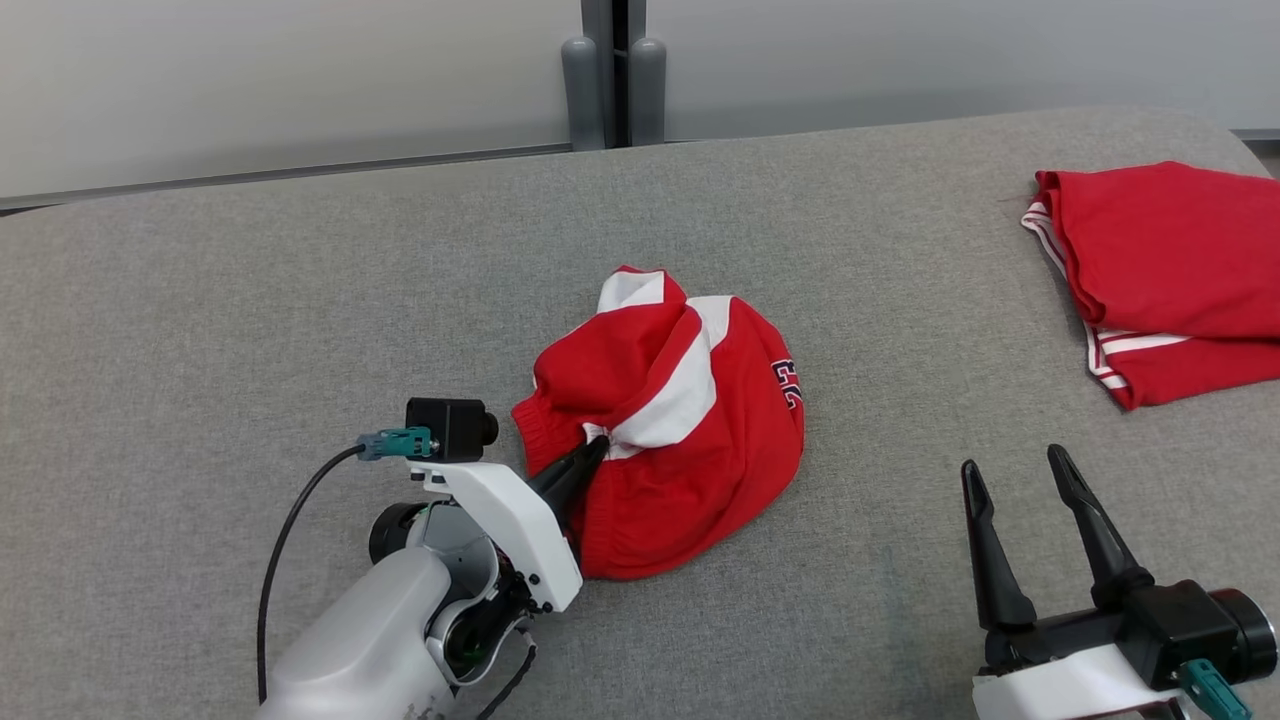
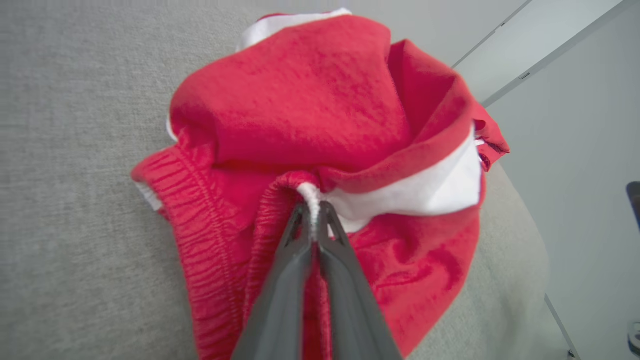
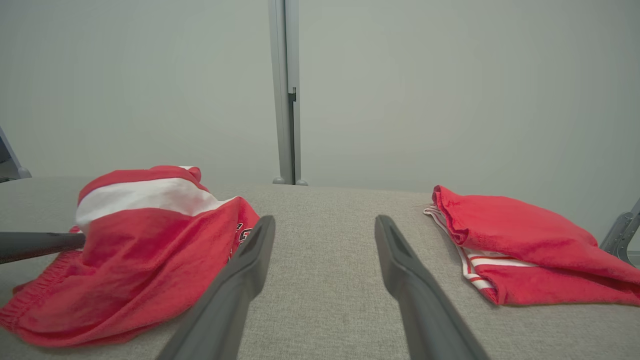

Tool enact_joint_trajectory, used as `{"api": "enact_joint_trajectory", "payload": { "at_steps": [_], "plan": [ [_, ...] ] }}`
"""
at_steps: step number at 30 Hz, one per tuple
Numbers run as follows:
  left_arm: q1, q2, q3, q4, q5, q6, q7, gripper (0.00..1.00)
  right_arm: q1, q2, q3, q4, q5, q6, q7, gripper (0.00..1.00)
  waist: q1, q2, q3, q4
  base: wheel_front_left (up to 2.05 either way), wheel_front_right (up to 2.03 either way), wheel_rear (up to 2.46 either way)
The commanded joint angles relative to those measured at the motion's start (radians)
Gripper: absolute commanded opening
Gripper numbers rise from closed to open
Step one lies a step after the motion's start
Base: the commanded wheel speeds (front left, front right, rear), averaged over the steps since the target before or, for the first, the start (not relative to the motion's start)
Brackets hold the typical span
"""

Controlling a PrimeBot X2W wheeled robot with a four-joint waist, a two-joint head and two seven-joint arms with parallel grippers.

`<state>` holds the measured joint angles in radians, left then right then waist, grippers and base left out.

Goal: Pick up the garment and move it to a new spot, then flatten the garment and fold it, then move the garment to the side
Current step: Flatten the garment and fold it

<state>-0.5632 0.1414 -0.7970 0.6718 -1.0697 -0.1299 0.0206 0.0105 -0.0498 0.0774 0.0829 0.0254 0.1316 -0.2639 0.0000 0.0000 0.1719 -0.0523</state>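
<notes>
A crumpled red and white garment [image 1: 680,430] lies heaped in the middle of the grey padded table [image 1: 300,300]. My left gripper [image 1: 598,447] reaches into it from the lower left and is shut on a white-edged fold near its elastic waistband. In the left wrist view the two dark fingers pinch that white fold of the garment [image 2: 320,100], the left gripper [image 2: 314,212] meeting on it. My right gripper [image 1: 1015,465] stands open at the lower right, well apart from the cloth. Between its spread fingers the right gripper [image 3: 324,222] has only bare table, with the garment [image 3: 135,240] to its left.
A second red garment [image 1: 1170,270] with white stripes lies folded at the table's far right edge, also seen as the folded garment [image 3: 520,240]. Behind the table stand a pale wall and a grey post [image 1: 612,70]. Bare grey table surrounds the heap.
</notes>
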Motion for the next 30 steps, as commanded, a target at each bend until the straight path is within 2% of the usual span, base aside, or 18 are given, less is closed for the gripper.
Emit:
{"api": "enact_joint_trajectory", "payload": {
  "at_steps": [1, 6, 12, 16, 23, 26, 28, 30],
  "plan": [
    [-0.024, 0.011, -0.006, -0.007, -0.012, -0.001, -0.011, 0.0, -0.009, -0.002, -0.001, -0.004, -0.001, -0.002, 0.0, 1.0, 0.0, 0.0, 0.0, 0.001, 0.0, 0.0, 0.0],
    [-0.004, 0.05, -0.028, -0.047, -0.023, -0.001, -0.072, 0.0, 0.003, -0.002, -0.009, -0.004, 0.003, -0.002, 0.0, 1.0, 0.0, 0.0, -0.011, 0.017, 0.0, 0.0, 0.0],
    [0.095, 0.145, -0.029, -0.161, -0.024, 0.0, -0.149, 0.0, 0.03, -0.003, -0.01, 0.011, 0.008, -0.002, 0.0, 1.0, 0.0, 0.0, -0.032, 0.074, 0.0, 0.0, 0.0],
    [0.188, 0.238, -0.02, -0.285, -0.022, 0.044, -0.157, 0.0, 0.046, -0.014, -0.004, 0.026, 0.021, -0.002, 0.0, 1.0, 0.0, 0.0, -0.039, 0.129, 0.0, 0.0, 0.0],
    [0.33, 0.415, 0.017, -0.48, -0.026, 0.154, -0.149, 0.0, 0.05, -0.054, 0.06, 0.071, 0.08, -0.002, 0.0, 1.0, 0.0, 0.0, -0.046, 0.188, 0.0, 0.0, 0.0],
    [0.365, 0.474, 0.034, -0.523, -0.02, 0.19, -0.15, 0.0, 0.029, -0.079, 0.116, 0.111, 0.164, -0.002, 0.0, 1.0, 0.0, 0.0, -0.05, 0.202, 0.0, 0.0, 0.0],
    [0.382, 0.497, 0.042, -0.541, -0.021, 0.208, -0.154, 0.0, 0.014, -0.105, 0.181, 0.155, 0.273, -0.002, 0.0, 1.0, 0.0, 0.0, -0.052, 0.209, 0.0, 0.0, 0.0],
    [0.395, 0.512, 0.052, -0.549, -0.029, 0.221, -0.155, 0.0, -0.022, -0.142, 0.258, 0.192, 0.43, -0.002, 0.0, 1.0, 0.0, 0.0, -0.054, 0.215, 0.0, 0.0, 0.0]
  ]
}}
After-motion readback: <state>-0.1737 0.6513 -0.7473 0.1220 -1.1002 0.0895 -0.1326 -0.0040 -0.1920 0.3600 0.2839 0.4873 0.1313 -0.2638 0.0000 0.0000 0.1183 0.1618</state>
